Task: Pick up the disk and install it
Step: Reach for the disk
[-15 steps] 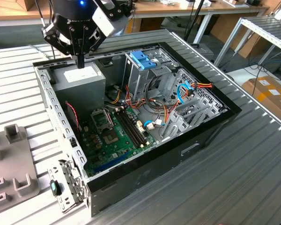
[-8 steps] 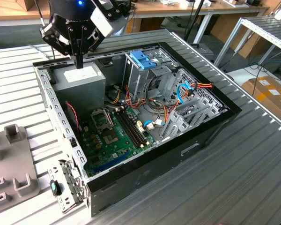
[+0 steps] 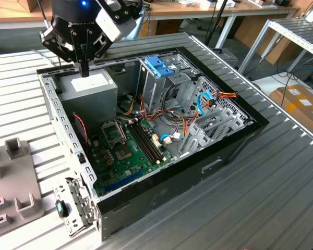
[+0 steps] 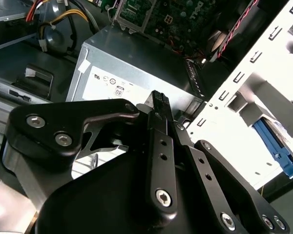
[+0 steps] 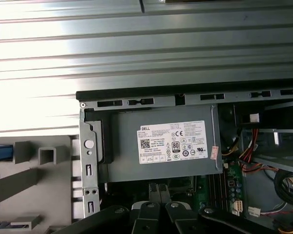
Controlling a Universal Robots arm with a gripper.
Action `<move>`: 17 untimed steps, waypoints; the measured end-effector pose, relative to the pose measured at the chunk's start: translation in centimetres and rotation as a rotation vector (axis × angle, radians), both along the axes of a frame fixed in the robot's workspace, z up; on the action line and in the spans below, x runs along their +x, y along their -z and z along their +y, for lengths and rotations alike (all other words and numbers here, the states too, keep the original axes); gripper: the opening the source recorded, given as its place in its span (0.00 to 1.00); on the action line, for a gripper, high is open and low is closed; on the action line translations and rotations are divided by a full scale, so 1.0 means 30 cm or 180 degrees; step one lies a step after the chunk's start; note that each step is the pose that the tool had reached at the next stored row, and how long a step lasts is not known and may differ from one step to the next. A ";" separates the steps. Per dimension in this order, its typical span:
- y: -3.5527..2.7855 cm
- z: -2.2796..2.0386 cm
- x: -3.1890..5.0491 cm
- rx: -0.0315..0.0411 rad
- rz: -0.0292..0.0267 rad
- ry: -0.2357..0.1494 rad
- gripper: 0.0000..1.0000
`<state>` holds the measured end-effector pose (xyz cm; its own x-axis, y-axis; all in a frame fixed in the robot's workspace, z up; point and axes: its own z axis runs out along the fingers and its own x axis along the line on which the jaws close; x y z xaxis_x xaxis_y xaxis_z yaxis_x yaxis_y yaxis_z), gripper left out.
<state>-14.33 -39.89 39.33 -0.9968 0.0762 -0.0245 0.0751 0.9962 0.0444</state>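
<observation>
Outside the computer case [image 3: 161, 194], on the grey holder [image 5: 44, 168]: disk [image 5: 0, 153] mostly cut off by the picture's edge. One light-blue rail strip shows in the first wrist view; casing and label hidden. In the second wrist view the disk [image 4: 278, 155] is again a blue rail only, partly behind the pale case frame. Holder cropped in the exterior view; arm's upper links cropped too. Gripper [image 3: 83, 66] points straight down over the grey power supply [image 3: 91, 87], at the case's corner on the exterior view's left, well apart from the disk. Fingers pressed together, nothing between them. Contact with the supply: cannot tell.
</observation>
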 end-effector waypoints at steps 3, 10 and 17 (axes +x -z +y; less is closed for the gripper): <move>0.000 0.000 -0.009 0.0000 0.0000 0.0000 0.11; 0.000 0.000 -0.026 0.0000 0.0000 0.0000 0.11; 0.000 0.000 -0.039 0.0000 0.0000 0.0000 0.11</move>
